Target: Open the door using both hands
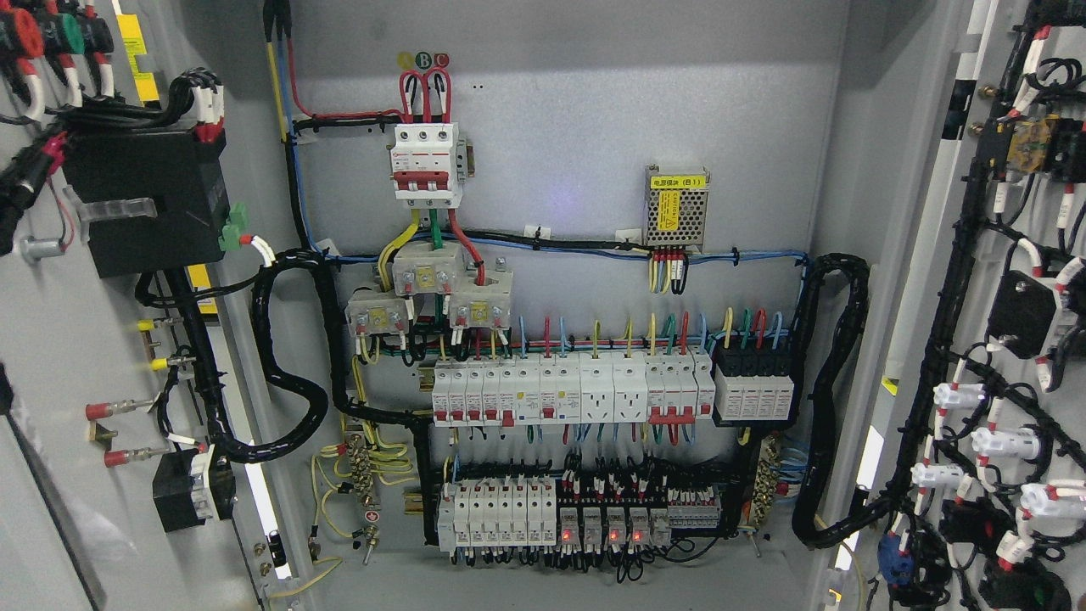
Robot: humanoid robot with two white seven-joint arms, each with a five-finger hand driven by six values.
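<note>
Both grey metal cabinet doors stand swung wide: the left door (76, 356) fills the frame's left edge, the right door (1010, 322) the right edge. Neither robot hand shows, so their fingers cannot be told.

Cabinet back panel (577, 127): pale grey. Main breaker (427, 163): white, red levers. Power supply (676, 210): perforated metal, yellow label. Breaker row (573, 389): white with red toggles. Left door (51, 356) and right door (1018, 255): grey, black cable looms. Relays (604, 526): small red lights.

A grey metal back panel (594, 127) fills the view (evenly lit, with a faint bluish glare).
</note>
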